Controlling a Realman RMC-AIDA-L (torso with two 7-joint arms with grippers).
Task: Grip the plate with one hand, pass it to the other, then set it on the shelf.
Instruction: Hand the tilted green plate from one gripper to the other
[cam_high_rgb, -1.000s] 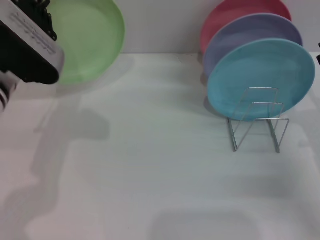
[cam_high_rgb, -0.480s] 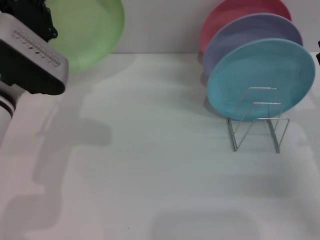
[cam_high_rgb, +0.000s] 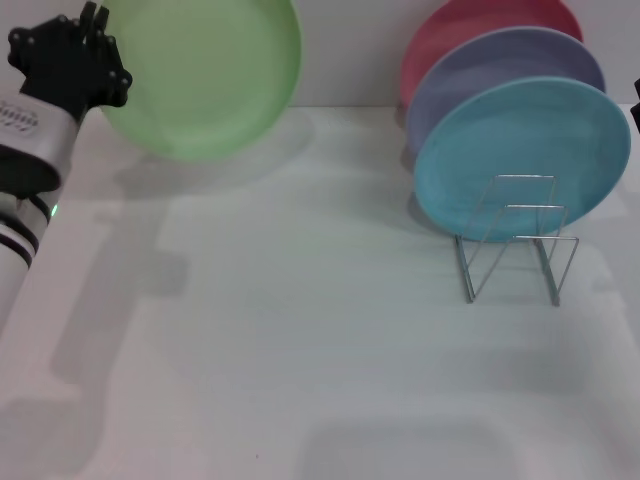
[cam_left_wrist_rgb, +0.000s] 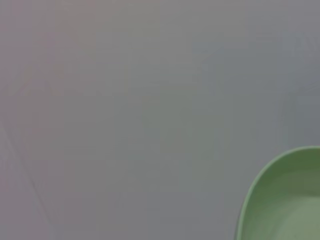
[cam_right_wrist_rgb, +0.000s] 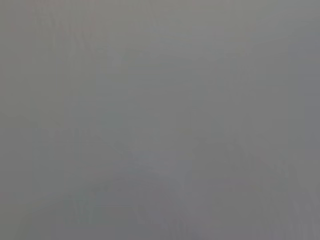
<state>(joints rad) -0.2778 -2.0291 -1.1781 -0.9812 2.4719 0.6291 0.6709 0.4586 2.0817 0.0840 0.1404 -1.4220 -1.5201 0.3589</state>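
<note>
Left claw (cam_high_rgb: 100, 60) clamped on plate (cam_high_rgb: 205, 75)

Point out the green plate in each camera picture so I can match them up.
Head view: the green plate is at upper left, lifted off the table, held at its edge by the left claw.
Left wrist view: only part of its rim and inside shows, in the lower right corner.
Right wrist view: not in it.
Shared landmark: the plate's raised green rim, seen in the head and left wrist views.
</note>
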